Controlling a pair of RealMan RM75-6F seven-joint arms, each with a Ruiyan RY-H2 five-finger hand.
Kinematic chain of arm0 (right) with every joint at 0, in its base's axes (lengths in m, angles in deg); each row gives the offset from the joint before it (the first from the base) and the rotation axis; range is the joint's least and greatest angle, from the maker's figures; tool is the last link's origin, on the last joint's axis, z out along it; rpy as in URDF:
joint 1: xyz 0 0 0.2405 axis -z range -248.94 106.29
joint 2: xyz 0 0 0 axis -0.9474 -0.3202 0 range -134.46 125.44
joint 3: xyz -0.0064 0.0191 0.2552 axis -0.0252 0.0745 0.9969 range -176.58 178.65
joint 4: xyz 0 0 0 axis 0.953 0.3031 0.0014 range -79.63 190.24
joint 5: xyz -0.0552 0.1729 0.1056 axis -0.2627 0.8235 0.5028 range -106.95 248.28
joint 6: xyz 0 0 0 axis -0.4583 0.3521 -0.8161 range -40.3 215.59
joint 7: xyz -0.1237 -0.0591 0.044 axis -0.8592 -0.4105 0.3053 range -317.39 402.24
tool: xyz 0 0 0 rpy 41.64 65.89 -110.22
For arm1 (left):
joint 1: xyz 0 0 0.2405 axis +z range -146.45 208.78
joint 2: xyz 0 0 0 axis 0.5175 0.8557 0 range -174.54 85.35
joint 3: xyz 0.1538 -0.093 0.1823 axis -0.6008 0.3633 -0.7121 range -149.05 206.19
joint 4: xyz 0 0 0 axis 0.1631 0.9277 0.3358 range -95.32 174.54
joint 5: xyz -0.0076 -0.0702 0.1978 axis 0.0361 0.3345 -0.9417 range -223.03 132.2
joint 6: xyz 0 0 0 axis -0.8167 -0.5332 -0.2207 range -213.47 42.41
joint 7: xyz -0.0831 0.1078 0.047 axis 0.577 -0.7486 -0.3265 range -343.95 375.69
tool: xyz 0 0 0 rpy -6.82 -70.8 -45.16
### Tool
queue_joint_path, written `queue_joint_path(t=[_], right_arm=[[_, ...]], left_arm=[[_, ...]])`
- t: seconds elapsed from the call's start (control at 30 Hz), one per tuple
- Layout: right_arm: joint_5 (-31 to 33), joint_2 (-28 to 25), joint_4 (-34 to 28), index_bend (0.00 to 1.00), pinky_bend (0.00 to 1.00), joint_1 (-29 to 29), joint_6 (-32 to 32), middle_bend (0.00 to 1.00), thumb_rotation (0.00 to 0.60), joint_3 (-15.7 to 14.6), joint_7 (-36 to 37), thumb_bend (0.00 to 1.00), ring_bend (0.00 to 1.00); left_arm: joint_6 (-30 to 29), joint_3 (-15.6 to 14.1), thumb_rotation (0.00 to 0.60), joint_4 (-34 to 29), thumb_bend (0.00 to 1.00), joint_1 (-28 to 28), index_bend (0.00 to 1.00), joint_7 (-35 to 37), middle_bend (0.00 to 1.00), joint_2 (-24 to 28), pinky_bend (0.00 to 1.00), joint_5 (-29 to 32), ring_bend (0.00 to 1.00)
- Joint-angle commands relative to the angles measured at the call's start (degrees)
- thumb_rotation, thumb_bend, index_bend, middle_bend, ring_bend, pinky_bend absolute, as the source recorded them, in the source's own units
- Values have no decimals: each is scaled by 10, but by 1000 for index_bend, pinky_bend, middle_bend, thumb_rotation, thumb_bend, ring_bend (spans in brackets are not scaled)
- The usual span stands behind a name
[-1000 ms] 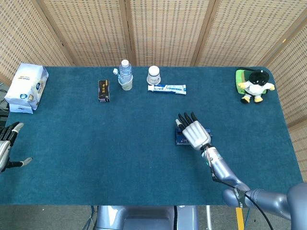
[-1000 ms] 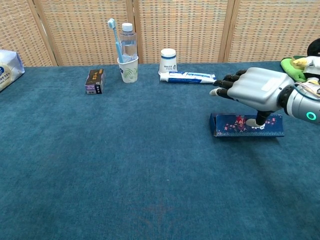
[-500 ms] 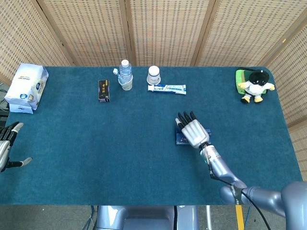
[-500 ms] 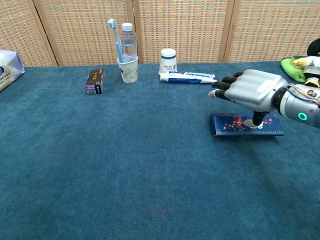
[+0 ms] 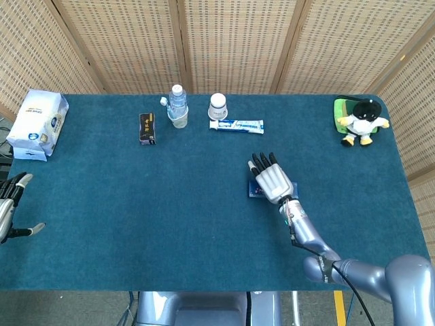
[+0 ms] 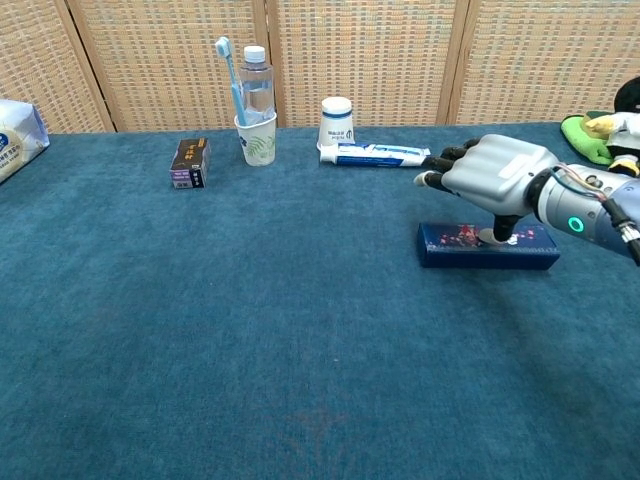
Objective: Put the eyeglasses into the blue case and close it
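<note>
The blue case (image 6: 470, 247) with red flower print lies flat on the cloth right of centre, its lid down; in the head view only its two ends show beside the hand. My right hand (image 6: 495, 173) is over it, fingers spread and stretched toward the far side, thumb tip touching the lid; from above the right hand (image 5: 272, 180) covers most of the case. No eyeglasses are visible anywhere. My left hand (image 5: 10, 204) hangs at the table's left edge, fingers apart and holding nothing.
Along the far side stand a small dark box (image 6: 190, 162), a paper cup with toothbrush (image 6: 256, 138) before a water bottle, a white cup (image 6: 336, 122) and a toothpaste tube (image 6: 378, 154). A tissue pack (image 5: 37, 122) is far left, a plush toy (image 5: 362, 120) far right.
The case lid, slightly raised a second ago, now lies flat. My right hand has shifted a little toward the far side while staying on the case. The left hand has not moved.
</note>
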Motion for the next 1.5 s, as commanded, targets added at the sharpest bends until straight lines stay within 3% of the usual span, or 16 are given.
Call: queue_joint_path(t=[0.03,0.3,0.53,0.67,0.73,0.87,1.17,1.33,1.4,1.5], right_arm=[[11,10,17,40,129,-4,3,0,600,4,-3,337,0],[10,8,19,40,129,-6,-10,0,600,11,4,337,0],[5,-48,-62,38,129,2,-32,0,600,42,55,319,0],[80,-122,-149,0,126,5,59,0,600,61,126,42,0],[115,-149,-166,0,113,0,109,0,600,61,156,0,0],[130,-156,-143,0,72,-13,153,0,600,40,178,0,0],[101,-108,-76,0,71,-16,144,22,600,23,218,0,0],[81,-79,-41,38,71,-16,128,162,600,15,236,0,7],[74,-68,-28,97,72,-14,120,224,600,13,245,0,20],[66,-54,-10,275,85,-15,111,365,600,11,250,12,64]], left_arm=[[0,0,600,0,0,0,0,0,0,0,0,-1,0],[0,0,600,1,0,0,0,2,0,1,0,0,0],[1,0,600,1,0,-1,0,-1,0,0,0,1,0],[3,0,600,0,0,-1,0,-3,0,-1,0,1,0],[3,0,600,0,0,-2,0,-4,0,-1,0,1,0],[2,0,600,0,0,-1,0,-5,0,-2,0,1,0],[4,0,600,0,0,-3,0,-8,0,-3,0,4,0],[7,1,600,1,0,-3,0,-7,0,-3,0,8,0],[7,1,600,1,0,-3,0,-7,0,-3,0,7,0],[7,1,600,1,0,-3,0,-5,0,-2,0,6,0]])
